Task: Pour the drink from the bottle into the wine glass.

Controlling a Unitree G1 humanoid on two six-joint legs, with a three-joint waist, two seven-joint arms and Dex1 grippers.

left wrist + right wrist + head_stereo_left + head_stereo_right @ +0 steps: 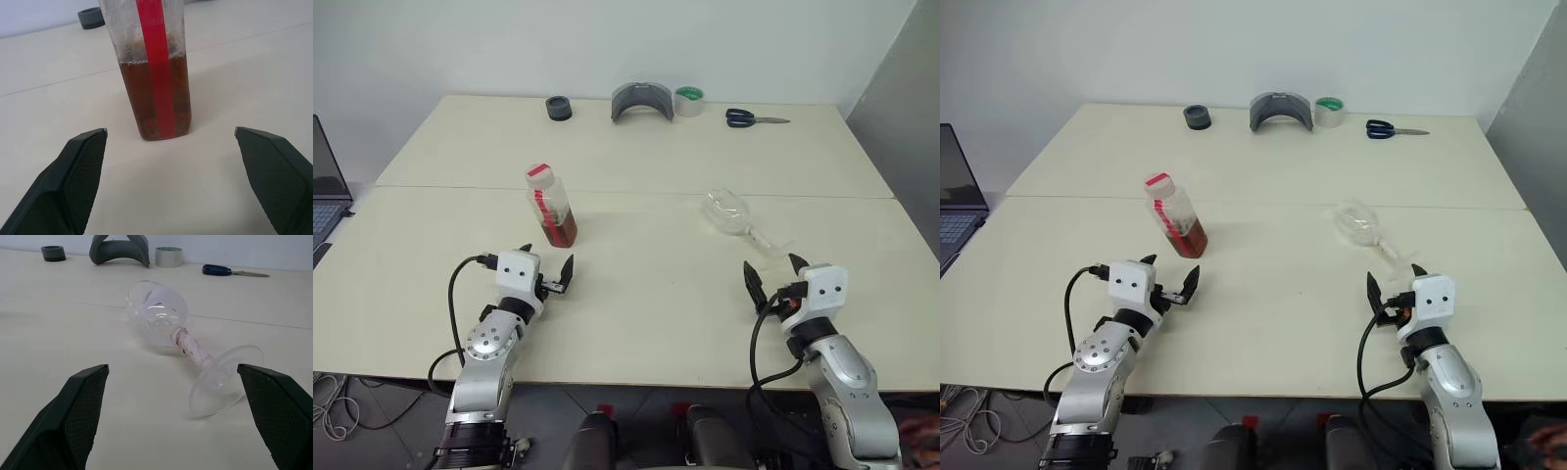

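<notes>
I have the bottle (551,205) standing upright on the left half of the table (636,294), capped, with the drink (154,98) filling roughly its lower half. My left gripper (546,272) sits just short of it, fingers spread wide and empty, the bottle lined up between them in the left wrist view with bare tabletop on both sides.

The wine glass (737,219) lies on its side on the right half, bowl pointing toward the far edge and foot toward me. My right gripper (773,277) is also wide open and holding nothing; the foot lies close ahead of it, nearer the finger (281,416) on the outer side.

Between the bottle and the glass I see a broad open stretch of table, crossed by the seam where the two tabletops meet. Along the far edge, well apart from my work, stand a small black ring (559,108), a grey curved piece (642,102), a roll of tape (689,101) and scissors (754,118). A laptop (327,191) sits off the left edge
</notes>
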